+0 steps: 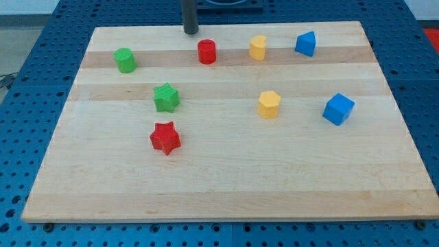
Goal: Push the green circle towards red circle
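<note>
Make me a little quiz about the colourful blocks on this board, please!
1. True or false: my tip is touching the green circle.
2. Which block sits nearest my tip? A) red circle B) red star C) blue cube
3. Fill in: the green star lies just above the ______ star in the view.

Key
1. False: my tip stands at the view's top edge of the board, well to the right of the green circle.
2. A: the red circle is just below and right of my tip.
3. red
</note>
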{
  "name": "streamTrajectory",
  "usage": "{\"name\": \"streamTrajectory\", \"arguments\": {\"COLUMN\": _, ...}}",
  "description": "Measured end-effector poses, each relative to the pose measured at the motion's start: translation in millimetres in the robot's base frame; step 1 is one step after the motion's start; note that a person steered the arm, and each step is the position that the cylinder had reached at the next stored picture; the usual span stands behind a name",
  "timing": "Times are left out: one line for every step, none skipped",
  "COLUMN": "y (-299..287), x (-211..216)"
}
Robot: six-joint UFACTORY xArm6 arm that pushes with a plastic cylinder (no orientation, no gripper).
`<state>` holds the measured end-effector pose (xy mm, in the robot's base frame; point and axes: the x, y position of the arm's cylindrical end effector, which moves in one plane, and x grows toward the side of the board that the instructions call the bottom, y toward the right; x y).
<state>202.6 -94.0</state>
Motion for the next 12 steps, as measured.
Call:
{"name": "streamTrajectory", "arguments": {"y": -61.0, "x": -1.0}}
{"name": "streamTrajectory", "arguments": {"y": -75.3, "x": -0.8}}
{"name": "streamTrajectory", "arguments": {"y": -89.1, "x": 1.1}}
{"name": "streamTrajectory", "arguments": {"y": -137.7, "x": 10.5}}
{"name": "streamTrajectory", "arguments": {"y": -138.5, "x": 10.4}}
{"name": "streamTrajectory", "arguments": {"y": -142.9, "x": 20.6}}
{"name": "streamTrajectory", "arguments": {"y": -142.9, "x": 38.9}}
{"name": "streamTrajectory", "arguments": {"y": -142.9, "x": 38.5}}
{"name": "streamTrajectory", "arguments": {"y": -142.9, "x": 38.5}}
{"name": "streamTrajectory", "arguments": {"y": -142.9, "x": 52.2}}
{"name": "streamTrajectory", "arguments": {"y": -145.2, "x": 44.1}}
{"name": "streamTrajectory", "arguments": {"y": -164.9, "x": 45.2}}
